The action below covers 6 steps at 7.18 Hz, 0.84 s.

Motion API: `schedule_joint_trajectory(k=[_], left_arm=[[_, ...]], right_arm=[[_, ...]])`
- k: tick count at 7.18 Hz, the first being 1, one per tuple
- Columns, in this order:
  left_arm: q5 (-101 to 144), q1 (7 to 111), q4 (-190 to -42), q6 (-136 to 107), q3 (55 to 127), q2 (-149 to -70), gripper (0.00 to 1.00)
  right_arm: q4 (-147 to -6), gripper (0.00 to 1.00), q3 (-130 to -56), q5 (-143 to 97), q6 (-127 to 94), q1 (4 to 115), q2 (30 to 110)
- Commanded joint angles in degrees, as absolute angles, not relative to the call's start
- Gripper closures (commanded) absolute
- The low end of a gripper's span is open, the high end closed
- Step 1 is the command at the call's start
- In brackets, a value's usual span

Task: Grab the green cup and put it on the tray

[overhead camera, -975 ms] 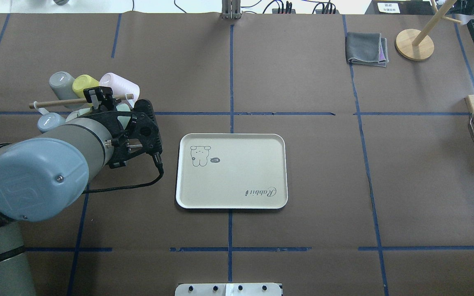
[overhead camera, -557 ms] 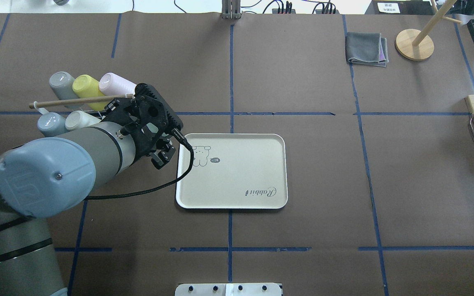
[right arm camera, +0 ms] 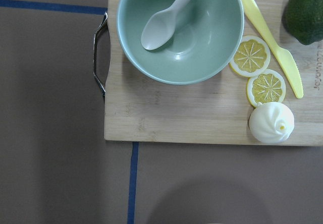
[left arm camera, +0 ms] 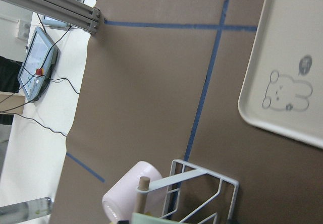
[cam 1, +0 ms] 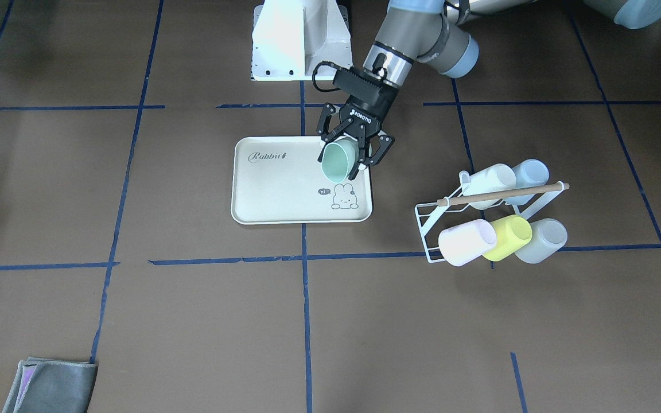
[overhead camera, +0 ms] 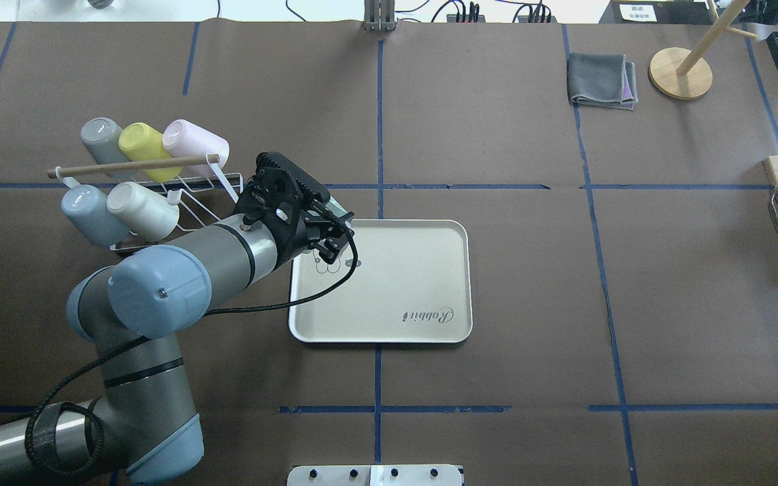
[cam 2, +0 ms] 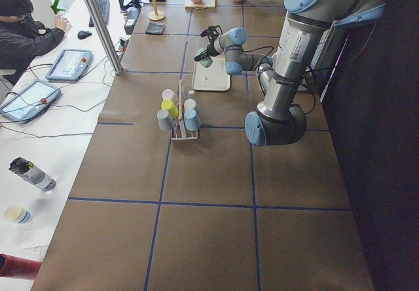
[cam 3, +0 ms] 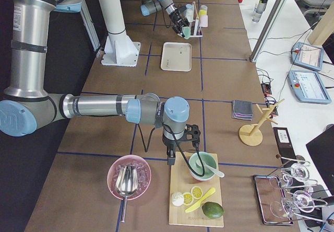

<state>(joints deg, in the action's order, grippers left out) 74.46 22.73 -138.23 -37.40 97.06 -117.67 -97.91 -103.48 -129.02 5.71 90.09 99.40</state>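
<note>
Left gripper (cam 1: 349, 156), mine to steer, clenches the green cup (cam 1: 337, 163) above the bunny corner of the tray (cam 1: 284, 192). The cup is tipped, long axis near level, mouth facing away from the robot; I judge it needs righting before it goes down. The tray lies flat on brown paper (cam 1: 135, 321). Beside the tray, a wire rack (cam 1: 429, 221) holds five more cups (cam 1: 468, 242). Far off from the tray, my right gripper (cam 3: 170, 156) hangs over a cutting board (cam 3: 182, 216); it is open and empty.

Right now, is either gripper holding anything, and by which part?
The left gripper holds the green cup tilted, fingers clamped across its side wall. The right gripper: holding nothing.
</note>
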Motion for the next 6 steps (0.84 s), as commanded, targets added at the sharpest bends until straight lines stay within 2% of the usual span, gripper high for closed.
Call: schedule_joint_trajectory(k=[1, 3, 6], left_arm=[[74.18, 20.84, -146.83, -38.94, 89.77, -120.13, 0.30], [71.73, 19.96, -149.59, -38.76, 85.09, -123.30, 0.25], [71.63, 19.51, -149.50, -38.41, 84.55, -123.66, 0.20]], right_arm=[[-97.91, 0.00, -103.45, -129.02, 5.71, 90.09, 99.40], [-97.91, 0.00, -103.36, -128.94, 5.71, 90.09, 99.40], [-97.91, 0.00, -103.27, -128.94, 5.71, 90.09, 99.32]])
